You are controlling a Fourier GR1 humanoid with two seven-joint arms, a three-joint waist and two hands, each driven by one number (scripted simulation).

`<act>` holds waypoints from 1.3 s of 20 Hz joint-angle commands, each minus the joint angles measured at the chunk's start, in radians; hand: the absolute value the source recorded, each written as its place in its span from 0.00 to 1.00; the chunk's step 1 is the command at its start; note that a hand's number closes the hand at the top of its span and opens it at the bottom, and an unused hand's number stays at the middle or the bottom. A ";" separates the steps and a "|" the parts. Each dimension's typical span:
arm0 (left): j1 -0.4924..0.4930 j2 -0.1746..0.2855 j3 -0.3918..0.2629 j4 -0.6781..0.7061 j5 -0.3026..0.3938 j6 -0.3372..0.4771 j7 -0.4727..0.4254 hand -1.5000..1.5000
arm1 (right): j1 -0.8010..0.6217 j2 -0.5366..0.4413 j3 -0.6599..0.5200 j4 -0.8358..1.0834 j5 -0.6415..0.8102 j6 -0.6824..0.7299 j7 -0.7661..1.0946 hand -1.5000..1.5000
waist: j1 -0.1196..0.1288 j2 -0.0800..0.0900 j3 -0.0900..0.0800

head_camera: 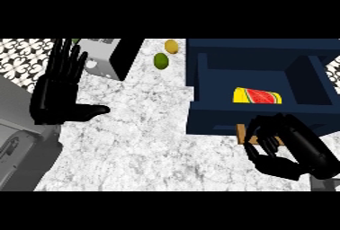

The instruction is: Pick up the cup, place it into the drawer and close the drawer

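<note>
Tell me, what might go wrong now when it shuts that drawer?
1. The cup seems to lie on its side by the front wall of the open drawer. A push could send it rolling about inside.
2. The right hand sits at the drawer's front, over the brown handle. It might slip off instead of pushing squarely, leaving the drawer partly open.

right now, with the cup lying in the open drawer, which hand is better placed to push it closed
Right. The right hand sits at the drawer front, just below the cup; the left hand rests open at the far left.
</note>
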 commanded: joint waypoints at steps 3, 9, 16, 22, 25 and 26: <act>0.135 0.088 0.106 -0.019 0.039 -0.153 -0.023 0.00 | -0.110 0.047 0.103 0.236 0.231 -0.121 -0.068 1.00 | -0.005 0.005 0.000; 0.243 0.049 0.153 -0.062 -0.002 -0.192 -0.037 0.00 | -0.198 0.136 0.120 0.420 0.320 -0.173 -0.052 0.00 | -0.019 0.002 0.000; 0.281 0.066 0.221 -0.029 0.016 -0.301 -0.033 0.00 | -0.343 0.117 0.063 0.843 0.395 -0.275 -0.239 0.00 | -0.012 0.006 0.001; 0.352 0.059 0.258 -0.117 -0.013 -0.319 0.001 0.00 | -0.495 0.170 -0.016 1.111 0.399 -0.362 -0.322 0.00 | -0.006 0.005 0.001; 0.344 -0.001 0.232 -0.037 -0.068 -0.355 -0.071 0.00 | -0.560 0.106 -0.086 1.221 0.339 -0.304 -0.429 0.00 | -0.010 0.008 0.001; 0.338 0.029 0.291 -0.006 -0.029 -0.394 -0.060 0.00 | -0.654 0.130 -0.085 1.268 0.353 -0.267 -0.376 0.00 | -0.007 0.008 0.001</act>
